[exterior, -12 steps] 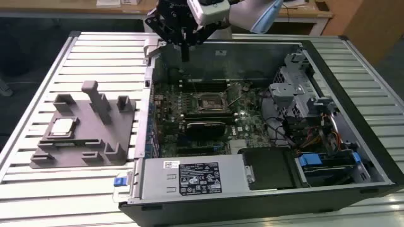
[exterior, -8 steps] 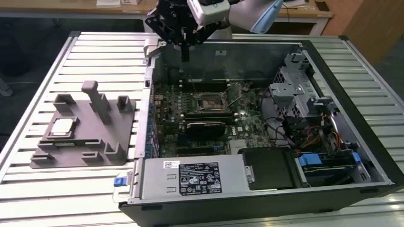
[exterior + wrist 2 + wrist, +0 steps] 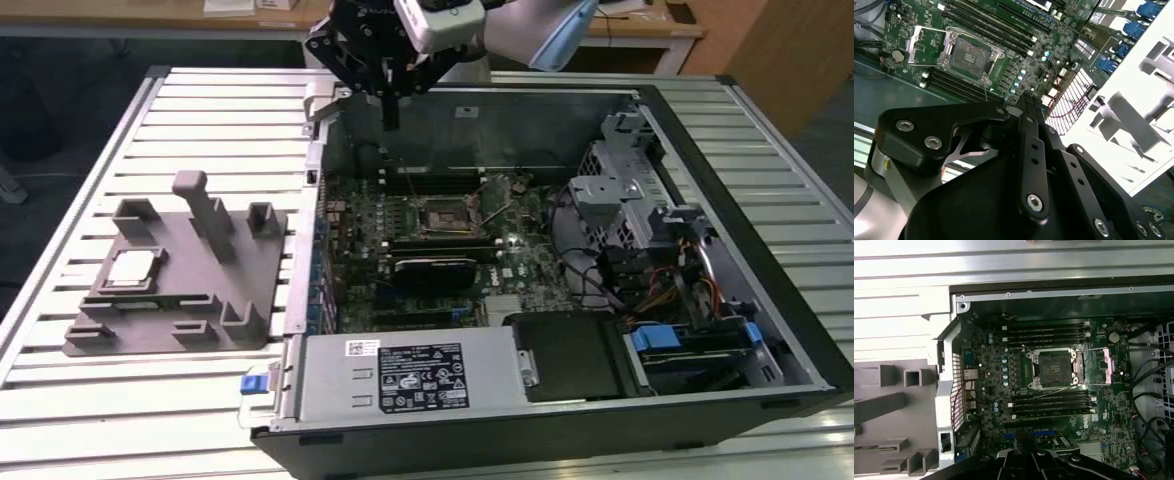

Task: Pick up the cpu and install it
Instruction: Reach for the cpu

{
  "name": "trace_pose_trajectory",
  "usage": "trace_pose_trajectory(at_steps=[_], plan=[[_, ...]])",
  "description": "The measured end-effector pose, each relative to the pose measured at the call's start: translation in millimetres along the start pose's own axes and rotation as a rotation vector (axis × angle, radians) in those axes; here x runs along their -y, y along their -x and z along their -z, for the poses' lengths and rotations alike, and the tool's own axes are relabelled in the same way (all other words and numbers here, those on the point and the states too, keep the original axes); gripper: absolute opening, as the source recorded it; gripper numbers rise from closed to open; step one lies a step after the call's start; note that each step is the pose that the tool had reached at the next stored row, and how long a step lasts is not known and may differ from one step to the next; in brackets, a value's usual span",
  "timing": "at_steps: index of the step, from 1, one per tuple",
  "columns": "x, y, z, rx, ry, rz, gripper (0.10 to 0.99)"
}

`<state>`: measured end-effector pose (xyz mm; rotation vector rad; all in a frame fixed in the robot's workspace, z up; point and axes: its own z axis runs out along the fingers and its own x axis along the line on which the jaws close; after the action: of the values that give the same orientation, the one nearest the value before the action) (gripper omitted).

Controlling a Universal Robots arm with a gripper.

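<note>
The cpu (image 3: 131, 268) lies flat in a pocket of the grey tray (image 3: 171, 338) on the table (image 3: 80, 400), beside the open computer (image 3: 534, 115). The gripper (image 3: 388, 124) hangs well apart from it, over the computer's far wall, jaws clenched on nothing. Fetching the chip well likely means a level, square grip on its edges. The socket (image 3: 1053, 369) stands open, but its pins are too fine to make out.

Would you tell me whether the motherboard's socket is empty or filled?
Empty: the socket shows its bare contact bed, lid swung open, and the cpu lies on the grey tray.
</note>
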<state>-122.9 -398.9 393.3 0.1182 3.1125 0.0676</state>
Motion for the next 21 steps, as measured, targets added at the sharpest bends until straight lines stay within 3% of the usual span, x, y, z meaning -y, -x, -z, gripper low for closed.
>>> trace_pose_trajectory(at_steps=[11,21], plan=[[0.7,-8.8,0.2,0.0,0.0,0.0,0.106],[1.8,-23.8,0.6,0.0,0.0,0.0,0.106]])
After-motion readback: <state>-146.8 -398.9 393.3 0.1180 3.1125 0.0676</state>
